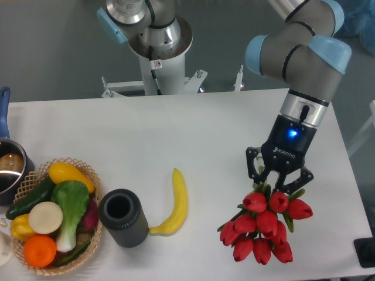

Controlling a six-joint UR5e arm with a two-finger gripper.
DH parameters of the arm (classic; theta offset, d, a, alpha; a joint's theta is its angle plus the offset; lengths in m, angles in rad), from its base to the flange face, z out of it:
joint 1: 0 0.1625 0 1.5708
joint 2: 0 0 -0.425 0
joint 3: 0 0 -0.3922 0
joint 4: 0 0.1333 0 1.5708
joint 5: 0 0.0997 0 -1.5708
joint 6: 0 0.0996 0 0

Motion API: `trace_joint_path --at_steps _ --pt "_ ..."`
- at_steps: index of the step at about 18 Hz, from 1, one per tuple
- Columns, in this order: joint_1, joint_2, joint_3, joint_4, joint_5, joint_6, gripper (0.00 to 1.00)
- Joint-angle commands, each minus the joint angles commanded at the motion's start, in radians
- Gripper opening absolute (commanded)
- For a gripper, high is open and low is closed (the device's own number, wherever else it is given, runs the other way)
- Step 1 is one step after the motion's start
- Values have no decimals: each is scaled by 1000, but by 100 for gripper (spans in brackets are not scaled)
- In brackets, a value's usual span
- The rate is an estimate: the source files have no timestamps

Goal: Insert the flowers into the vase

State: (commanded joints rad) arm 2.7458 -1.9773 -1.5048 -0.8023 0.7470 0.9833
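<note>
The flowers point(265, 227), a bunch of red tulips with green leaves, are at the front right of the table, heads toward the front edge. My gripper point(278, 186) comes down onto the stem end, which it hides. Its fingers converge on the stems and look shut on them. The vase point(122, 217), a short dark grey cylinder, stands upright at the front left with its round mouth open upward, far to the left of the gripper.
A yellow banana point(173, 203) lies between vase and flowers. A wicker basket point(89, 246) of vegetables and fruit touches the vase's left side. A blue-handled metal pot point(8, 170) sits at the left edge. A black object point(365, 252) is at the front right corner.
</note>
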Motion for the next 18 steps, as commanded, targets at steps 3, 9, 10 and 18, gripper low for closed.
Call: trace_joint_path --at_steps 3,9,10,18 --pt "0 3 -3 0 0 0 32" --pt "9 3 8 0 -14 -21 32" --pt "11 3 6 0 -26 -20 32" --pt "-41 -28 40 8 -90 -6 32"
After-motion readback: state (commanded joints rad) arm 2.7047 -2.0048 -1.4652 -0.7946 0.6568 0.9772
